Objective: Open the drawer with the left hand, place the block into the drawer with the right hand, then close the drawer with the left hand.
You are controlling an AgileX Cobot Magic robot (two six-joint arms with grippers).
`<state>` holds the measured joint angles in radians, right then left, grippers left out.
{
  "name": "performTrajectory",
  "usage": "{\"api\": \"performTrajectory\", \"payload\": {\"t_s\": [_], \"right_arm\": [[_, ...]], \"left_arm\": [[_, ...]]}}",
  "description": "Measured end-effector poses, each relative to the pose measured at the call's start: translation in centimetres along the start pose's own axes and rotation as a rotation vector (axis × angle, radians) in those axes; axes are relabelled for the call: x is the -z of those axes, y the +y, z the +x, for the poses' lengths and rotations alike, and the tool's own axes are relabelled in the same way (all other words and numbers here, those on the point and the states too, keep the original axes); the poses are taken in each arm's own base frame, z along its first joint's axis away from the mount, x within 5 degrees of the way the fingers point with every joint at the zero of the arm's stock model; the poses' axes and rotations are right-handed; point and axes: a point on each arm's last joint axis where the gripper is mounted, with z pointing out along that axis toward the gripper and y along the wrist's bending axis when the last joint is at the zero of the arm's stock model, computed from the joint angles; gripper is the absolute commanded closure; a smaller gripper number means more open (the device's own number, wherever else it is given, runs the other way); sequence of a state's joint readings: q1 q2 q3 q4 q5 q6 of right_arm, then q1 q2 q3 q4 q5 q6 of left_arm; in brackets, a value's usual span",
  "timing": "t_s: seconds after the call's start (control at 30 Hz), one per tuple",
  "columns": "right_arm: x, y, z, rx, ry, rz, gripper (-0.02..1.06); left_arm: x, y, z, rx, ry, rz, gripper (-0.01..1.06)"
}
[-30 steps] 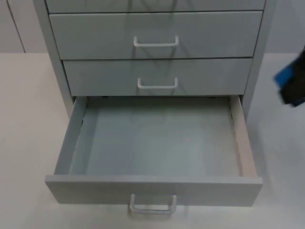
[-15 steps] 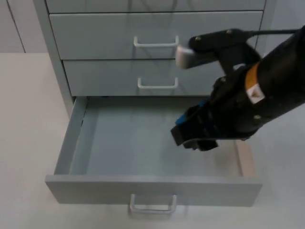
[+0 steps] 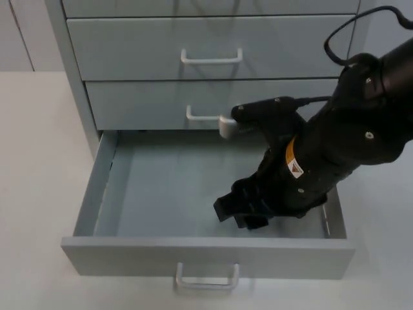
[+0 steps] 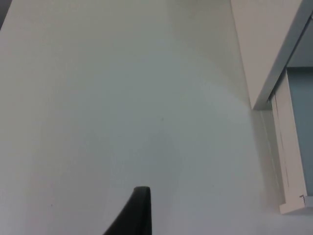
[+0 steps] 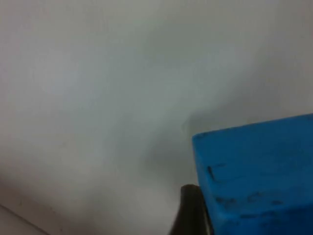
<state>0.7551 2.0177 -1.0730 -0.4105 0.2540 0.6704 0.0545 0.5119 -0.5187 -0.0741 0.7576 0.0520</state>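
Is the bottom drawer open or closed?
Open. The bottom drawer is pulled out, showing its grey floor. The right pincer reaches into it, holding the blue block.

A plain office or lab workspace is suggested. A grey metal drawer cabinet (image 3: 210,64) with looped wire handles (image 3: 211,58) is seen standing on a bare white table top (image 3: 39,161), its lowest drawer (image 3: 206,255) pulled out toward the near side. Pale grey partition panels (image 3: 16,32) are seen at the far left.
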Motion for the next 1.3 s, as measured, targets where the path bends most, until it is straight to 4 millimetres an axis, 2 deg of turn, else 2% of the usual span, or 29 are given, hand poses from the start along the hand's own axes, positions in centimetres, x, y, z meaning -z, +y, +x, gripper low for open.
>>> {"api": "performTrajectory", "payload": {"t_s": [0.2, 0.3, 0.4, 0.43, 0.57, 0.6, 0.7, 0.77, 0.8, 0.87, 1.3], "right_arm": [[0.0, 0.0, -0.1, -0.002, -0.003, -0.002, 0.34], [0.7, 0.0, -0.4, -0.005, -0.020, -0.005, 0.34], [2.9, -0.1, -1.4, -0.012, -0.050, 0.006, 0.34], [2.9, -0.1, -1.4, -0.012, -0.050, 0.006, 0.34], [7.3, -0.8, -2.0, -0.010, -0.042, 0.071, 0.34], [7.3, -0.8, -2.0, -0.010, -0.042, 0.071, 0.34], [10.8, -1.1, -2.2, 0.012, -0.035, 0.072, 0.34], [11.3, -1.1, -2.2, 0.015, -0.035, 0.067, 0.34], [12.4, -1.0, -2.2, 0.014, -0.038, 0.046, 0.34], [13.5, -0.9, -2.1, 0.020, -0.044, 0.019, 0.34], [14.0, -1.9, 1.6, 0.076, 0.049, 0.030, 0.34]], "left_arm": [[0.0, 0.0, 0.0, 0.000, 0.000, 0.000, 0.00], [0.0, 0.0, 0.0, 0.000, 0.000, 0.000, 0.00], [0.0, 0.0, 0.0, 0.001, 0.000, 0.001, 0.00], [0.0, 0.0, 0.0, 0.001, 0.000, 0.001, 0.00], [0.0, 0.0, 0.0, 0.001, 0.000, 0.001, 0.00], [0.0, 0.0, 0.0, 0.001, 0.000, 0.001, 0.00], [0.0, 0.0, 0.0, 0.001, 0.000, 0.001, 0.00], [0.0, 0.0, 0.0, 0.001, 0.000, 0.001, 0.00], [0.0, 0.0, 0.0, 0.001, 0.000, 0.001, 0.00], [0.0, 0.0, 0.0, 0.001, -0.002, 0.001, 0.00], [0.0, 0.0, 0.0, 0.001, -0.002, 0.001, 0.00]]}}
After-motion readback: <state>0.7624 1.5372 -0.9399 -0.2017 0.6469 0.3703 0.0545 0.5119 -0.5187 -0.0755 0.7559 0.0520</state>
